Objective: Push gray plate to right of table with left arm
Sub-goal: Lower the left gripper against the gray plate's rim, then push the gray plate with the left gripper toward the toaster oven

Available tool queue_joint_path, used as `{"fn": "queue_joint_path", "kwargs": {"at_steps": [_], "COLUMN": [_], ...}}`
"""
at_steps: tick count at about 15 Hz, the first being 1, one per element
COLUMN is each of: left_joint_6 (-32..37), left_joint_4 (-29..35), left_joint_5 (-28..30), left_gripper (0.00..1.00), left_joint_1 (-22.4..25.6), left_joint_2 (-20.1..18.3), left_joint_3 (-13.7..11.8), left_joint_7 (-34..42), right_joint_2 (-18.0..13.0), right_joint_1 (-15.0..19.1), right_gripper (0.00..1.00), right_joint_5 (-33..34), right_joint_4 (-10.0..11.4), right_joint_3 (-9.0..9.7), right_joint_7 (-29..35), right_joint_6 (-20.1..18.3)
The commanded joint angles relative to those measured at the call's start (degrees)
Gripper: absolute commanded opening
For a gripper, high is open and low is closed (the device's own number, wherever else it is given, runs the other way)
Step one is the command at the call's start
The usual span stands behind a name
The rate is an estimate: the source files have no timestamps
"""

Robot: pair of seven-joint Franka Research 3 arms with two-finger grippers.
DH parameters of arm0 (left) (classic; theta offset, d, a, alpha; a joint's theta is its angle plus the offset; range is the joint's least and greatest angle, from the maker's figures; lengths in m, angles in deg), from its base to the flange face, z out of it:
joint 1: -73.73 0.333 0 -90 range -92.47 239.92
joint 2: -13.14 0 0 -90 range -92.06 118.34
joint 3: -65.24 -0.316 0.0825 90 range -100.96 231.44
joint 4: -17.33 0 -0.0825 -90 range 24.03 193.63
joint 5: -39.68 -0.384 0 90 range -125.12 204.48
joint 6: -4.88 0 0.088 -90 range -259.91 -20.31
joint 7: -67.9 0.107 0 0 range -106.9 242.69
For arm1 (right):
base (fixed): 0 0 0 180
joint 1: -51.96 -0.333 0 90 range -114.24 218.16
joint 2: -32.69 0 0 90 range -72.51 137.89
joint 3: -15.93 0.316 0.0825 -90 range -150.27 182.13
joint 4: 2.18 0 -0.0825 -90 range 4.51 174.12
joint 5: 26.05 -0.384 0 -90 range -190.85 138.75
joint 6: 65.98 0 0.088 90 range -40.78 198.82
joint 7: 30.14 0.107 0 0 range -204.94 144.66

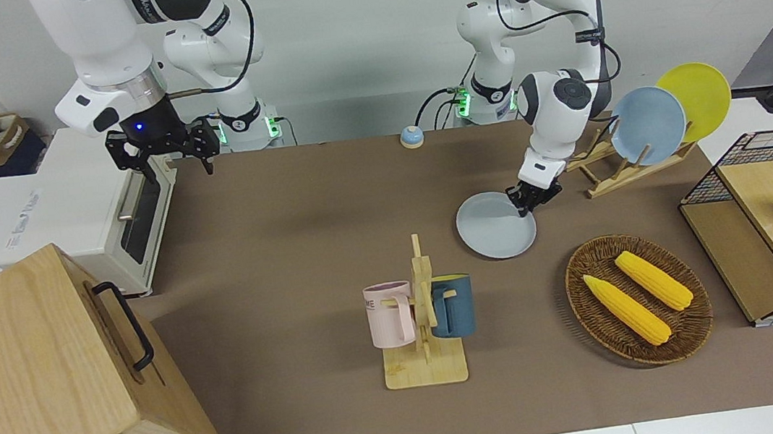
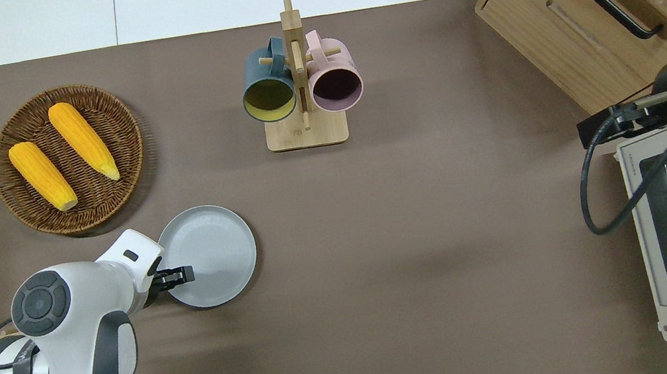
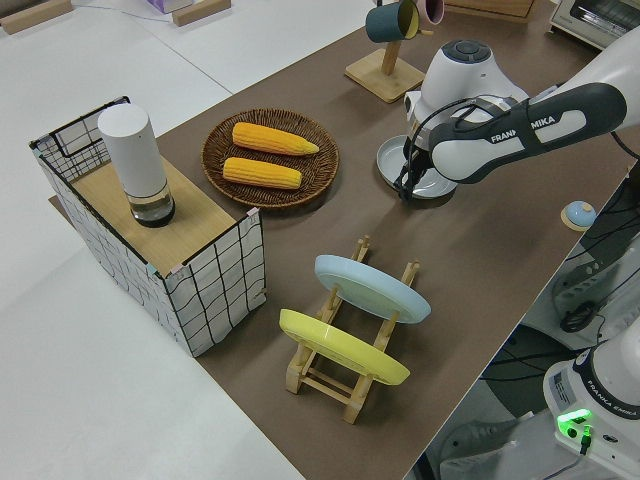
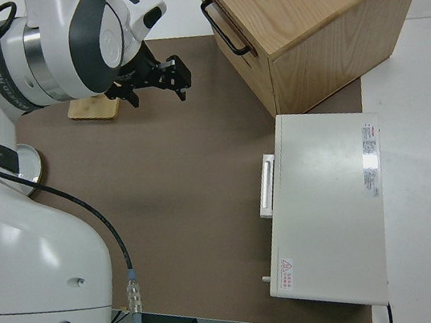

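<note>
The gray plate (image 1: 493, 230) lies flat on the brown table (image 1: 298, 205), beside the wicker basket toward the right arm's end; it also shows in the overhead view (image 2: 213, 249) and the left side view (image 3: 388, 160). My left gripper (image 1: 528, 204) is shut, with its tip down just inside the plate's rim on the edge toward the left arm's end, as the overhead view (image 2: 185, 275) shows. My right gripper (image 1: 169, 162) is open, empty and parked.
A mug rack (image 1: 422, 322) stands farther from the robots than the plate. A wicker basket (image 1: 689, 317) holds two corn cobs. A rack holds a light-blue plate (image 1: 647, 125) and a yellow plate (image 1: 697, 98). A wooden cabinet (image 1: 49, 386), a toaster oven (image 1: 87, 207) and a bell (image 1: 411, 136) are nearby.
</note>
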Motion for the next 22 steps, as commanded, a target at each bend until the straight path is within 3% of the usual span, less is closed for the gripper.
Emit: {"fn": "queue_joint_path", "kwargs": {"at_steps": [1,10,16,22], "left_joint_6": [-1.3,-1.9,-6.8,-6.8], "left_joint_4": [1.2,1.7,1.0,-2.8], "left_joint_5": [-0.1,-0.1,-0.1,-0.2], "left_gripper": [0.00,0.00,0.00,0.00], "left_joint_1": [-0.2,-6.5,-15.5,-23.4], "left_joint_2": [0.5,0.6,4.1,6.5], "left_joint_3": [-0.4,-0.4,-0.4,-0.4], "left_joint_7": [0.0,-5.4,-16.4,-25.2], "right_joint_2": [-0.3,-0.3,-0.3,-0.3], "right_joint_1": [0.0,0.0,0.0,0.0], "right_gripper": [0.983,0.983,0.983,0.983], "right_joint_5": [-0.4,-0.4,-0.4,-0.4], "right_joint_4": [-0.1,-0.1,-0.1,-0.1], "right_joint_3": [-0.01,-0.01,-0.01,-0.01], "right_joint_7": [0.2,0.2,0.2,0.2], "right_joint_6": [-0.6,-0.6,-0.6,-0.6]}}
